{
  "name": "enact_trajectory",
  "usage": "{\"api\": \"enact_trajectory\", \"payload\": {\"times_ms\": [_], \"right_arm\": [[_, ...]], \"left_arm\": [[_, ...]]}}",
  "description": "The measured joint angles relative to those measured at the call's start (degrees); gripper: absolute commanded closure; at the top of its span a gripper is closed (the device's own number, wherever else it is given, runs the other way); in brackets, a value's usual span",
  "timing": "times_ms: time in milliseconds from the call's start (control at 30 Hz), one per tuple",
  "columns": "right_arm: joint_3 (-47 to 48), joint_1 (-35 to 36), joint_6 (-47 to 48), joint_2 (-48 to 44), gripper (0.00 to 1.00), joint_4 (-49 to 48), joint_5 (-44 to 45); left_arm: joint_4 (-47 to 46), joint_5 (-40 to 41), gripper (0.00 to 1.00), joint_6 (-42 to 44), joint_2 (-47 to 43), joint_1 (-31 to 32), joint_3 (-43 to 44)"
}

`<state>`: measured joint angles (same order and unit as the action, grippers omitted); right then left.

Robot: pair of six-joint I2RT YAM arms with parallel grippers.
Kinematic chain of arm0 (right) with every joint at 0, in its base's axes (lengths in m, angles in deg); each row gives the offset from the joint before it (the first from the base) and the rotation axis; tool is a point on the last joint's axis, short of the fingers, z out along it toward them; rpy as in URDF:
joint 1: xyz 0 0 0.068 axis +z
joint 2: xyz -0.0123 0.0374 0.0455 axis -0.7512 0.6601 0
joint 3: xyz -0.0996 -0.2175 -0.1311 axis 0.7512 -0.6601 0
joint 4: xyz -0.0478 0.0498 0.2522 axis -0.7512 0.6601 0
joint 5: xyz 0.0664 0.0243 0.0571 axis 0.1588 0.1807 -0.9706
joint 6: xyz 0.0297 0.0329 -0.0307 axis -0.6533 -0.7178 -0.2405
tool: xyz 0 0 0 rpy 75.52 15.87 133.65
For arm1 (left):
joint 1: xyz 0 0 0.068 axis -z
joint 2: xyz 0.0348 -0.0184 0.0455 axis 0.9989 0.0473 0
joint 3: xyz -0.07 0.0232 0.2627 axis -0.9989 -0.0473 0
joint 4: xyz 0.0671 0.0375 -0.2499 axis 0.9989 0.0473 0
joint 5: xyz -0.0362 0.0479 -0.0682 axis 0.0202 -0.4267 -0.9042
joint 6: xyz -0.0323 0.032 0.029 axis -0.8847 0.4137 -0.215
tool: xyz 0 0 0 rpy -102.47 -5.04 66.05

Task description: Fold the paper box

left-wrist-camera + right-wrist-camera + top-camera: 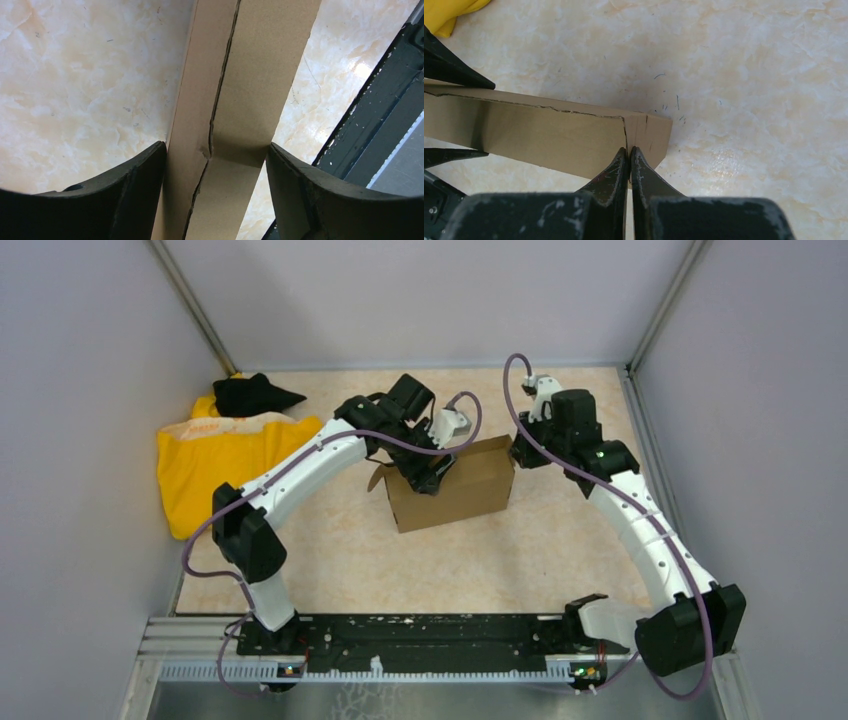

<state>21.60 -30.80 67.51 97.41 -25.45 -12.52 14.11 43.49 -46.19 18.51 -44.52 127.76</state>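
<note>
The paper box (460, 495) stood on the marbled tabletop (400, 570), about in the middle between the two arms. From above its broad brown near face was seen, and a small flap (380, 478) stuck out at its left end.

The left gripper (432, 478) reached down over the left part of the box's top. In the left wrist view its jaws were wide open and stood astride the narrow cardboard top (235, 100), one finger (135, 190) on each side. A torn-looking seam ran along the cardboard between two layers. The finger on the left of that view lay against the cardboard. Beside the other finger (310, 195) a thin strip of tabletop showed lower down, so a firm hold was not seen.

The right gripper (518, 452) was at the far right corner of the box. In the right wrist view its jaws were closed on the thin cardboard edge between them, and the tips (629, 150) touched the cardboard wall (549, 135) just beside the corner.

A yellow cloth (225, 465) lay at the left side of the tabletop, well apart from the box, with a black cloth (255, 393) at its far edge. The black rail (420, 635) carrying the arm bases ran along the near edge
</note>
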Motion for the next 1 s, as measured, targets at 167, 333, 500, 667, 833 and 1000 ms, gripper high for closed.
{"api": "enact_trajectory", "payload": {"times_ms": [167,333,500,667,833,1000], "right_arm": [[0.0,0.0,-1.49,-0.09,1.0,0.28,0.04],[-0.42,0.02,-2.49,-0.22,1.0,0.57,-0.04],[-1.51,0.04,-3.34,-0.55,1.0,0.46,-0.13],[-1.6,0.07,-3.8,-0.63,1.0,0.39,-0.09],[-1.88,0.09,-4.74,-0.92,1.0,0.09,-0.04],[-1.88,0.09,-5.31,-0.92,1.0,0.11,-0.07]], "left_arm": [[-0.02,-0.02,0.19,-0.61,0.0,0.0,0.0],[0.0,0.17,0.17,-1.4,0.0,0.0,0.0],[-0.04,0.22,0.16,-1.6,0.07,0.0,-0.02],[-0.04,0.24,0.16,-1.66,0.07,0.0,-0.02],[-0.07,0.26,0.14,-1.7,0.07,0.0,-0.02],[-0.07,0.42,0.13,-1.86,0.07,0.02,-0.02]]}}
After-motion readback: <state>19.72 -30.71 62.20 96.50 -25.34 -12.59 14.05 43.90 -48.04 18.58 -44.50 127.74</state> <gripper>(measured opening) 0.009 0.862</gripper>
